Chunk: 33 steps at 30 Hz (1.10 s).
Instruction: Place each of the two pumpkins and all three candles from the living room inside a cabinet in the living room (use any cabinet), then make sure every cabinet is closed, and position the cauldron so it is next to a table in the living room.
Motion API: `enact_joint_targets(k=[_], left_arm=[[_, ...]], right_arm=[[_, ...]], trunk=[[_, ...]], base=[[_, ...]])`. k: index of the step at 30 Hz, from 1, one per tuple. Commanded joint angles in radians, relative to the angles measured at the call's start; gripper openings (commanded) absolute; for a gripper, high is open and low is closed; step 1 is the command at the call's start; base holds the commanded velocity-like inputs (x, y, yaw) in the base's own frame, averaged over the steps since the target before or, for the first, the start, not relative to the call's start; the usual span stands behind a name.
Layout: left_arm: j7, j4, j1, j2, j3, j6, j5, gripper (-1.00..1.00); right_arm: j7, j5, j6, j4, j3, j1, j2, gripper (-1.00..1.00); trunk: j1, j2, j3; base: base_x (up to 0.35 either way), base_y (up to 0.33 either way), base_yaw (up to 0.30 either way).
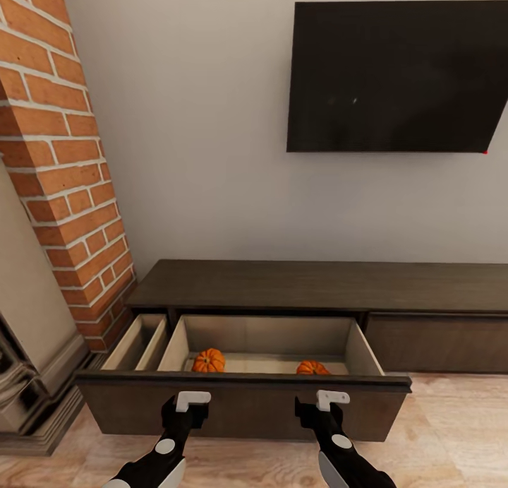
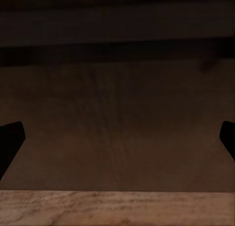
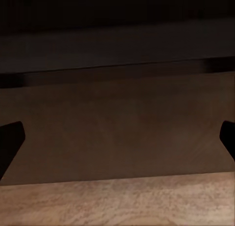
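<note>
The long dark-brown cabinet stands against the wall with its wide drawer pulled out. Two orange pumpkins lie in the pale drawer interior, one at the left, one nearer the right, half hidden by the drawer front. My left gripper and right gripper hang close in front of that drawer front, both open and empty. The left wrist view has the dark wood front between spread fingertips; the right wrist view has the same front. Candles, cauldron and table are out of view.
A narrow compartment at the left is part of the same open drawer; the drawer front on the right is closed. A brick column and a beige stone fireplace rise at the left. A black TV hangs on the wall. Wood floor lies below.
</note>
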Motion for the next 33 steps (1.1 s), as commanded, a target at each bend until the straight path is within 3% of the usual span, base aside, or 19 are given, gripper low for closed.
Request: enact_joint_targets(k=[1,25,33], left_arm=[[0.007,0.001,-0.001,0.0,-0.009,-0.003,0.005,1.0],[0.007,0.001,-0.001,0.0,-0.009,-0.003,0.005,1.0],[0.007,0.002,-0.001,0.0,-0.009,-0.002,0.005,1.0]], right_arm=[[-0.007,-0.011,-0.006,0.0,0.008,-0.001,-0.001,1.0],[-0.007,-0.01,-0.006,0.0,0.008,-0.001,-0.001,1.0],[-0.007,-0.01,-0.006,0.0,0.008,-0.001,-0.001,1.0]], trunk=[[0.0,0.0,-0.001],[0.0,0.0,-0.001],[0.0,0.0,-0.001]], base=[[0.02,0.0,0.0],[0.072,0.0,0.0],[0.286,0.0,0.0]])
